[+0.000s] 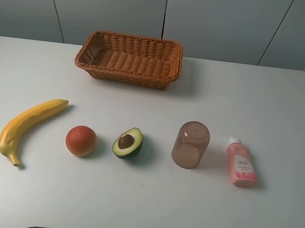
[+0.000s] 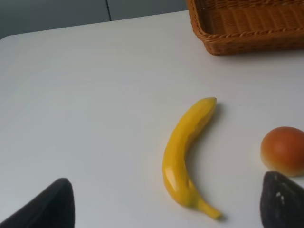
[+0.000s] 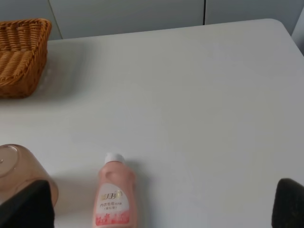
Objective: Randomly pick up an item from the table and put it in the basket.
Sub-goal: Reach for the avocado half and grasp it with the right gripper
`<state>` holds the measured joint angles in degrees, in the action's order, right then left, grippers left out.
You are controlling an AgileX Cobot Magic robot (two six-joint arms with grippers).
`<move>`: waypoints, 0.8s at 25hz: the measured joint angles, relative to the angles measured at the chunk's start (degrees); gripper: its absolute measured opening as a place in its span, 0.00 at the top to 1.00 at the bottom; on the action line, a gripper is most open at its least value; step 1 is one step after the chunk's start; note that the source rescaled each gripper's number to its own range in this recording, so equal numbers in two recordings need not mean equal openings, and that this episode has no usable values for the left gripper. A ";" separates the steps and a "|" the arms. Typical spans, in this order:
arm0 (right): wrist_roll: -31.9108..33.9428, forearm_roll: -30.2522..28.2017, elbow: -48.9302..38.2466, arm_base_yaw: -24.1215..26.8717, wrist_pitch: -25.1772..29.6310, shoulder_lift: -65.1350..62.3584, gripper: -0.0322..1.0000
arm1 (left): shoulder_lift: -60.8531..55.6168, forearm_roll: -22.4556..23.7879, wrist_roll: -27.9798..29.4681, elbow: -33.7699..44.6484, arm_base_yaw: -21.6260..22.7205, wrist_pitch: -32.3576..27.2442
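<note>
The halved avocado [image 1: 127, 143] lies pit up on the white table [image 1: 264, 104], in the middle of a row of objects. It shows only in the exterior high view. The orange-brown wicker basket [image 1: 129, 56] stands empty at the back centre; its corner shows in the left wrist view [image 2: 247, 28] and the right wrist view [image 3: 19, 57]. Neither gripper shows in the exterior high view. My left gripper [image 2: 171, 202] is open and empty, above the table near the banana. My right gripper [image 3: 156, 209] is open and empty, near the pink bottle.
A yellow banana [image 1: 27, 127] [image 2: 185, 147] and a round red-orange fruit [image 1: 81, 140] [image 2: 283, 149] lie left of the avocado. A translucent brown cup [image 1: 191, 145] [image 3: 19, 168] and a pink bottle [image 1: 240, 163] [image 3: 113, 194] are to its right.
</note>
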<state>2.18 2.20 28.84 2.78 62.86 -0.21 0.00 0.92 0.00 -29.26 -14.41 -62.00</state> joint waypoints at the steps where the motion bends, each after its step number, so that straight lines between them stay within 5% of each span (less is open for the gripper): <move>1: 0.00 0.00 0.00 0.00 0.00 0.00 0.04 | 0.00 0.00 0.00 0.00 0.00 0.00; 20: 0.11 0.00 0.00 0.00 0.00 0.00 0.04 | 0.00 0.00 -0.31 0.00 0.00 0.00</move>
<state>2.29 2.20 28.84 2.78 62.86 -0.21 0.00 0.92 -0.31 -29.26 -14.41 -62.00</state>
